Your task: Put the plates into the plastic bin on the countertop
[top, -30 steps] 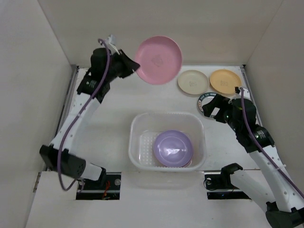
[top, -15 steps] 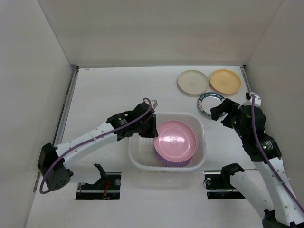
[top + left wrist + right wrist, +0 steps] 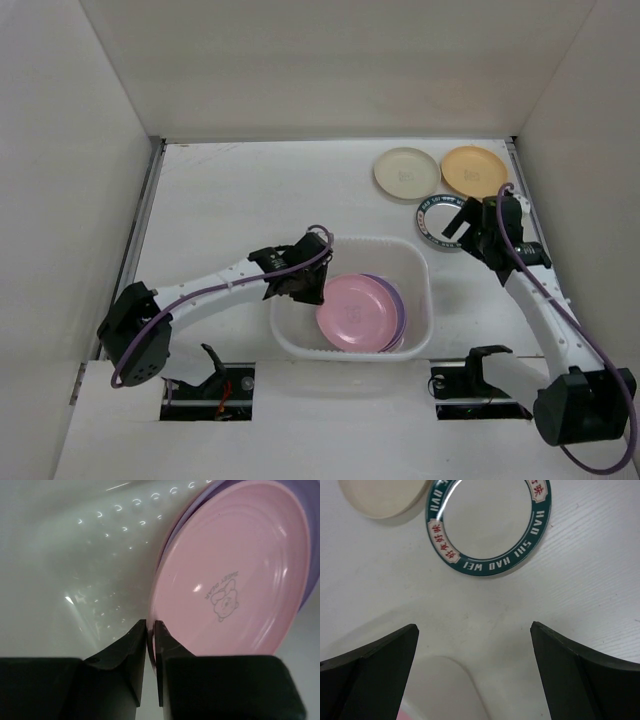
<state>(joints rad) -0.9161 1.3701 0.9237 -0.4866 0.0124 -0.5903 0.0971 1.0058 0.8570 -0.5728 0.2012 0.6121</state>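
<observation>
– White countertop (image 3: 230, 200), overhead view: the left arm is stretching low across into the plastic bin (image 3: 420, 262). Its left gripper (image 3: 312, 290) is pinching the pink plate (image 3: 350, 312), which is lying tilted on the purple plate (image 3: 398, 305) inside the bin. The right arm is bending up along the bin's right side.
– Hazard?
– Pulling away with the jaws unparted would be dragging that plate out over the bin's left wall.
– Left wrist view?
– Fingers (image 3: 132, 645) are clamping narrowly on the pink rim, just above the bin's dotted floor.
– Right wrist view?
– The right gripper (image 3: 475, 635) is hovering wide and empty beyond the bin's far right corner, facing the teal-rimmed plate (image 3: 487, 520). Descending short, it risks striking the bin's rim.
</observation>
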